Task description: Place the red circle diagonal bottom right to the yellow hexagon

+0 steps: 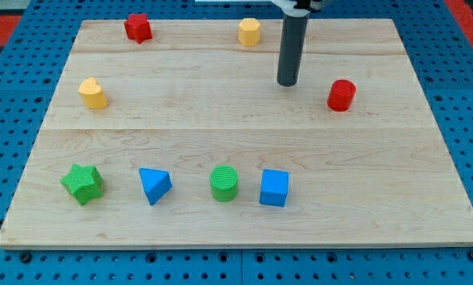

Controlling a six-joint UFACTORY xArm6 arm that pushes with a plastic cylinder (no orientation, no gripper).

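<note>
The red circle (341, 95) is a short red cylinder at the board's right, in the upper half. The yellow hexagon (249, 32) stands near the top edge, a little right of centre. The red circle lies below and to the right of the hexagon, well apart from it. My tip (287, 83) is the lower end of the dark rod that comes down from the view's top. It rests on the board between the two, left of the red circle and below-right of the hexagon, touching neither.
A red star (138, 28) sits at the top left and a yellow heart-like block (93, 93) at the left. Along the bottom stand a green star (82, 184), a blue triangle (154, 185), a green cylinder (224, 183) and a blue cube (274, 188).
</note>
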